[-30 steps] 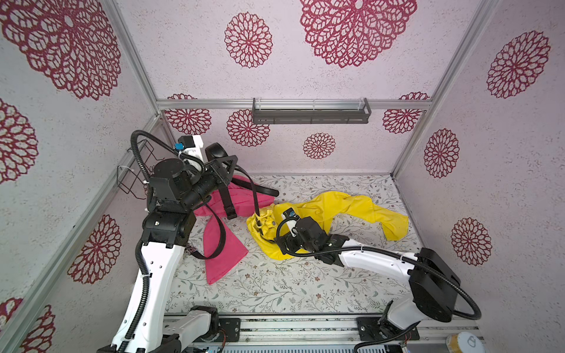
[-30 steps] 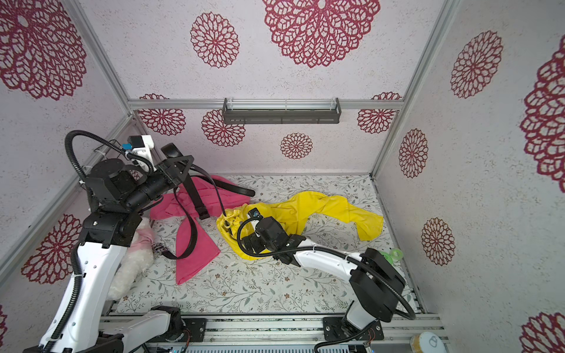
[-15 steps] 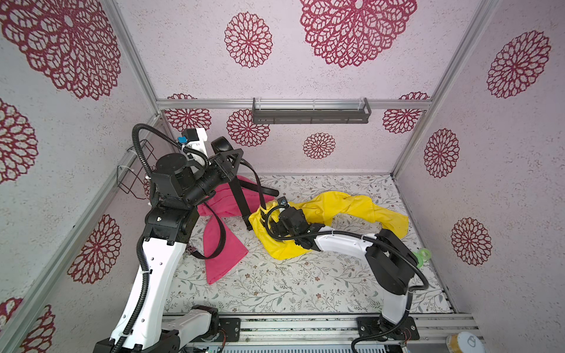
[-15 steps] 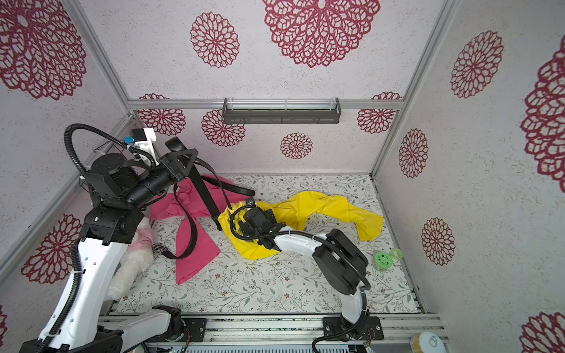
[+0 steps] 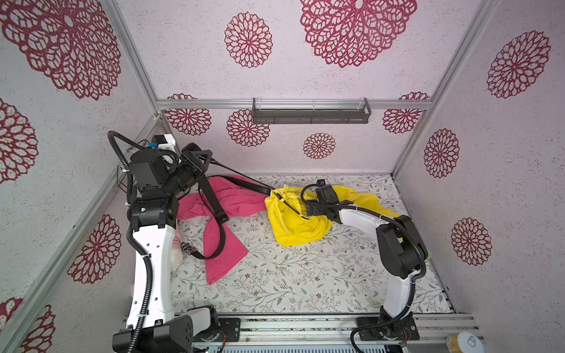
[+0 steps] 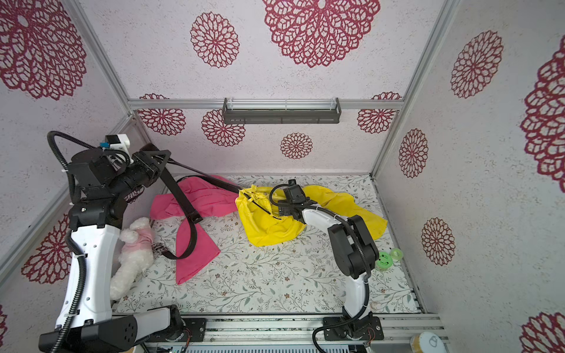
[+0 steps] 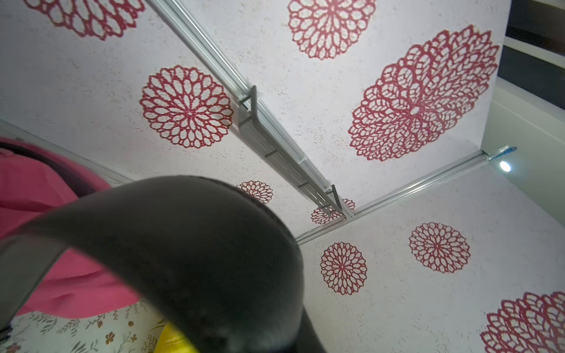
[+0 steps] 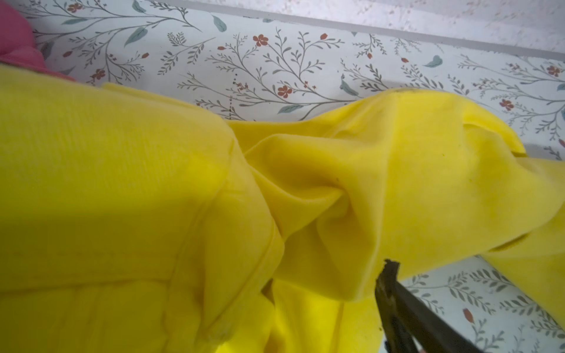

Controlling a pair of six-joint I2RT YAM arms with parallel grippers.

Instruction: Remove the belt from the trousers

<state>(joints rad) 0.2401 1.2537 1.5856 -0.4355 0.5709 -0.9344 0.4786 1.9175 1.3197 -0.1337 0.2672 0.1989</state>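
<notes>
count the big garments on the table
2: a pink garment at left, under the belt; a yellow garment at centre. None seems hidden.

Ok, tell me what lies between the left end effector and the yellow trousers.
A stretch of black belt runs from the left end effector to the yellow trousers, over the pink garment; both top views show it.

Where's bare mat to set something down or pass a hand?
Free: front centre of floral mat, between pink garment and right arm; also back right, behind yellow trousers. Crowded: left, with plush toy, black belt, pink garment.
</notes>
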